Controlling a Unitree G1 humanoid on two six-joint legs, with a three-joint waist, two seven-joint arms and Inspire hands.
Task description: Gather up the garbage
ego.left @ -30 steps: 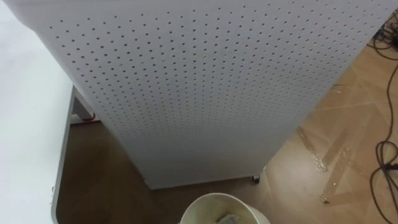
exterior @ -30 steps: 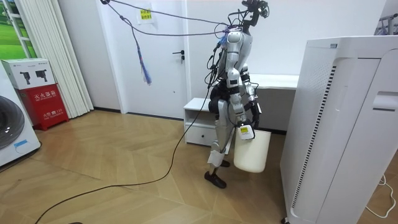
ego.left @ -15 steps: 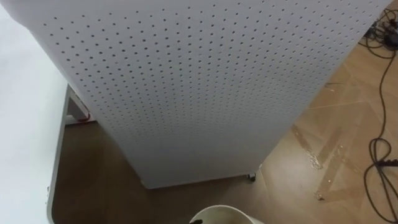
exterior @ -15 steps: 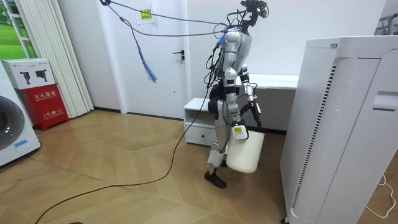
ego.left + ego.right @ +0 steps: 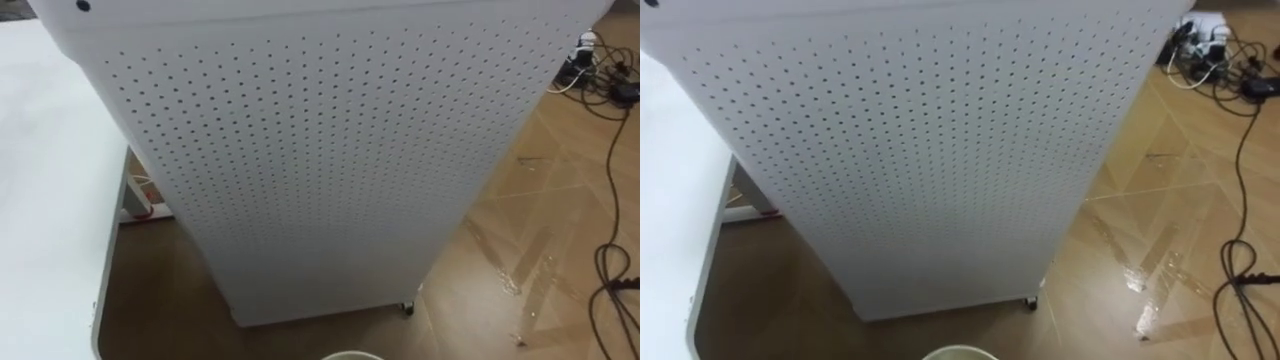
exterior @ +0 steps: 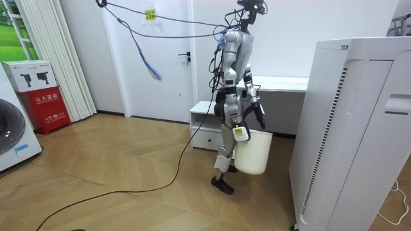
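Observation:
In the room view I stand facing a tall white cabinet and carry a white bin [image 6: 252, 153] at hip height in front of me. My right hand [image 6: 239, 133], on the side nearer the camera, grips the bin's near rim. The left hand [image 6: 258, 118] hangs by the bin's far rim, too small to read. In the eye views only a sliver of the bin's rim [image 5: 350, 355] shows at the bottom edge. What lies inside the bin is hidden.
The perforated white cabinet [image 5: 320, 150] stands on small casters close ahead. A white desk [image 5: 45, 200] lies to my left, with a white drawer unit [image 6: 205, 122] behind me. Dark cables [image 5: 610, 270] and a power strip [image 5: 1200, 35] lie on the wooden floor at right.
The bin has swung in towards my legs and rides a little higher. My head view has tilted up, so the bin's opening has slid off the bottom edge.

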